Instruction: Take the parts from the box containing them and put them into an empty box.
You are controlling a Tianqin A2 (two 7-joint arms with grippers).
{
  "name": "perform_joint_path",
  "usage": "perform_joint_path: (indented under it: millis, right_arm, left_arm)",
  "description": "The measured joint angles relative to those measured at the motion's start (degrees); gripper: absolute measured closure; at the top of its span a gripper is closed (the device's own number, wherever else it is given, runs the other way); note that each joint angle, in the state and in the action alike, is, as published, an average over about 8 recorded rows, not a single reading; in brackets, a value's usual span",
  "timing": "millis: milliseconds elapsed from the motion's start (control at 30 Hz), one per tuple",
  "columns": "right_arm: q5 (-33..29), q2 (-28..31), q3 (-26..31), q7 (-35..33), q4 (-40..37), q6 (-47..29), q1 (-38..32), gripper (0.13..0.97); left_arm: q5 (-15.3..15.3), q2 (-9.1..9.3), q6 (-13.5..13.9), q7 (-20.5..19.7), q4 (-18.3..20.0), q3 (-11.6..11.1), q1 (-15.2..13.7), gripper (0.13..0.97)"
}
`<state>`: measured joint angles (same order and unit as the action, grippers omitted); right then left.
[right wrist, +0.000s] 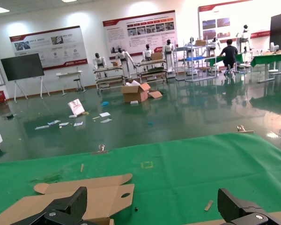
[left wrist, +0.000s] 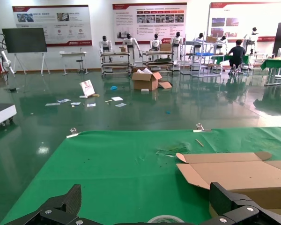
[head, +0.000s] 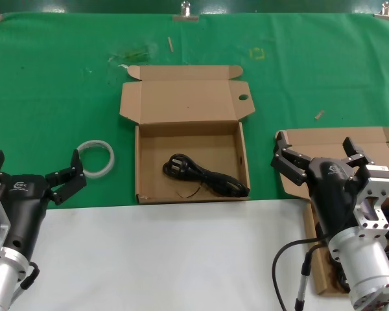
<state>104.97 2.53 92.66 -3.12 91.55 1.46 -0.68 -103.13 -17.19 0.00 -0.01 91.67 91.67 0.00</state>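
Both grippers' jaws wide, apparently unobstructed.

Left gripper and right gripper hover, jaws spread.

No text, number or brand name can be read in any view.

- Left gripper and right gripper: each black housing carries a small pale logo mark in the head view; its lettering is too small to read.
- Wall posters: printed panels with pictures and lines of text show in both wrist views; the text is too small to read.
- Floor sign: a white card with a red mark stands on the hall floor; nothing on it can be read.
- Boxes: the cardboard shows no print.
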Motion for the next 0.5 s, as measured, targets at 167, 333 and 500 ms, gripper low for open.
perform_joint_path:
  millis: [167, 333, 500]
  right_arm:
    - [0.00, 0.00, 0.00, 0.00, 0.00, 0.00, 0.00, 0.129]
    - [0.00, 0.00, 0.00, 0.00, 0.00, 0.00, 0.00, 0.129]
    - [0.00, 0.00, 0.00, 0.00, 0.00, 0.00, 0.00, 0.129]
  left_arm:
    - [0.00, 0.00, 0.00, 0.00, 0.00, 0.00, 0.00, 0.132]
    - [0.00, 0.00, 0.00, 0.00, 0.00, 0.00, 0.00, 0.132]
    - [0.00, 0.00, 0.00, 0.00, 0.00, 0.00, 0.00, 0.132]
